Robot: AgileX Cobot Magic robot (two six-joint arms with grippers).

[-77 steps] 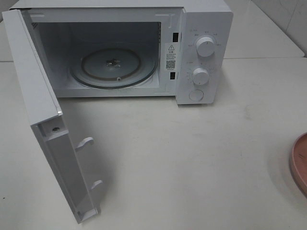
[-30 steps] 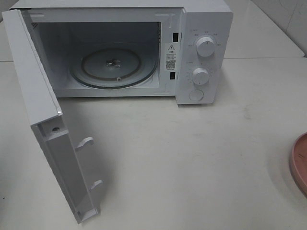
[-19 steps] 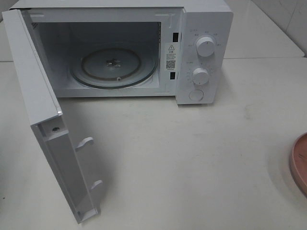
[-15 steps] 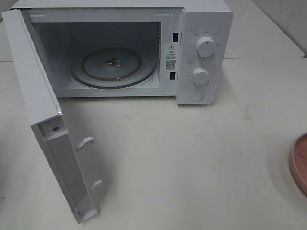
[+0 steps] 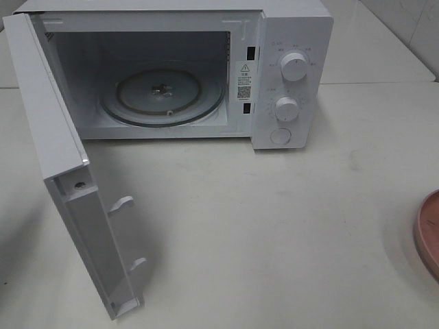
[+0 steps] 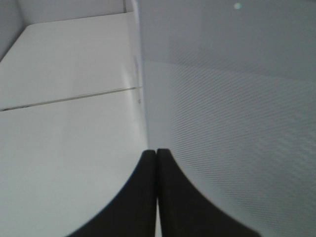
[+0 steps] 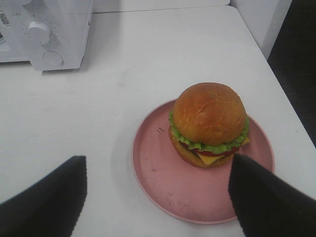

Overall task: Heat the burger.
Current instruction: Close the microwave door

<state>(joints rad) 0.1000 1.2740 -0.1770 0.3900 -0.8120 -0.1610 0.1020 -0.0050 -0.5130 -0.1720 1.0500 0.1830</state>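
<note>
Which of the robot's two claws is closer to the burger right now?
The right claw. It hovers open over the burger on its pink plate. The left claw is shut, beside the open microwave door, with no burger in its view.

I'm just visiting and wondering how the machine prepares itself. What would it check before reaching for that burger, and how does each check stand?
1. Microwave door swung open: ok.
2. Glass turntable bare, ready for food: ok.
3. Burger sitting upright on the pink plate: ok.
4. Right gripper fingers spread wide, either side of the plate, touching nothing: ok.
5. Left gripper fingers shut and empty, beside the door: ok.
6. Table between plate and microwave free of obstacles: ok in the overhead view.
</note>
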